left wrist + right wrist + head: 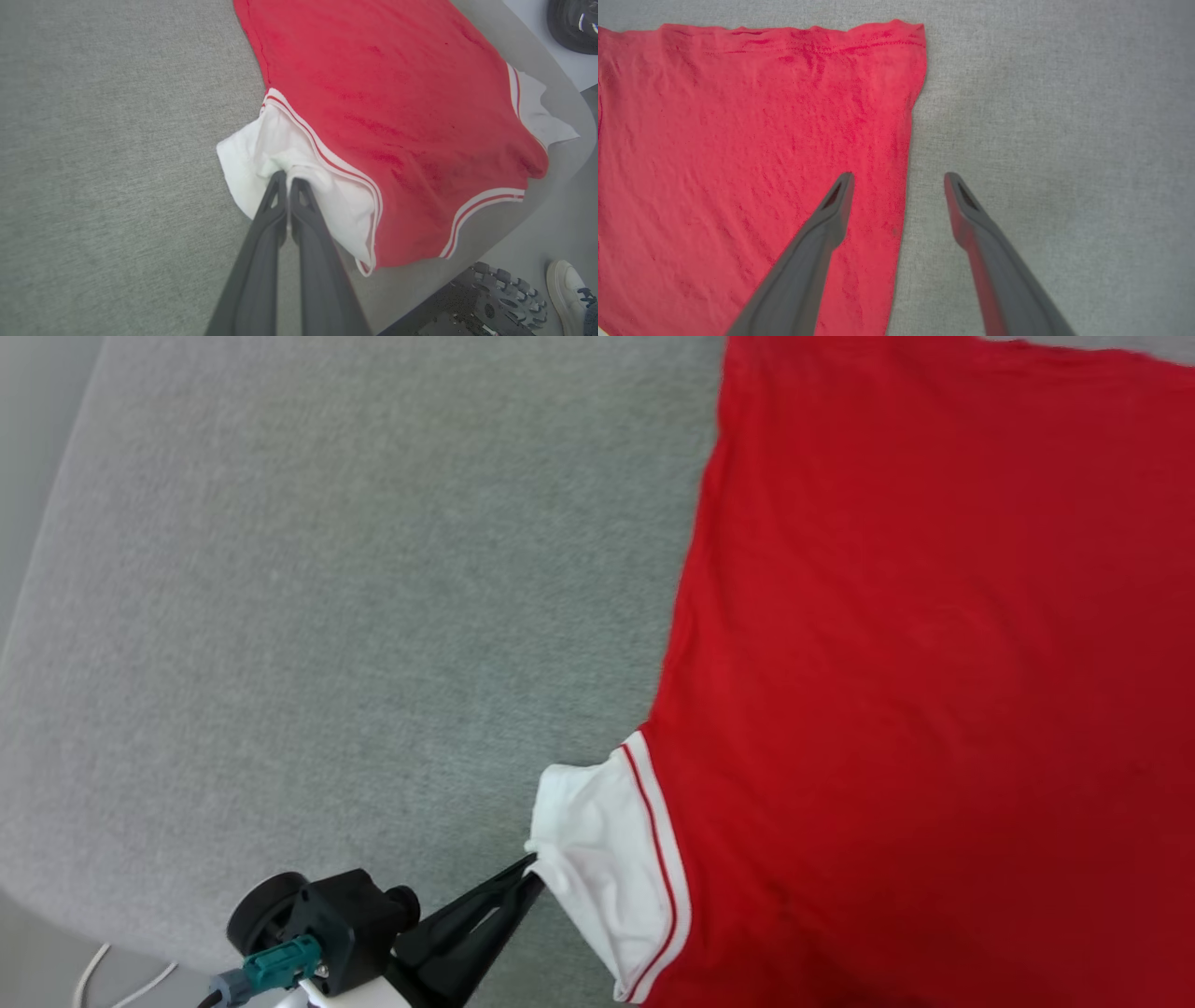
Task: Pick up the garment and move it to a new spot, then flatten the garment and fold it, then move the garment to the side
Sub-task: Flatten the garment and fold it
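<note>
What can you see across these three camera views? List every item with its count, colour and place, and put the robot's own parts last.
garment: one, red with white sleeves, spread flat on the surface.
surface: one, grey fabric, under the garment.
cable: one, it seems, white, past the surface's near edge in the head view.
toothed part: one, black, lower right of the left wrist view.
round object: one, dark, top right corner of that view.
shoe: one, white, beside the toothed part.
left gripper: one, dark, shut on the garment's sleeve.
right gripper: one, dark, open, over the garment's side edge.
</note>
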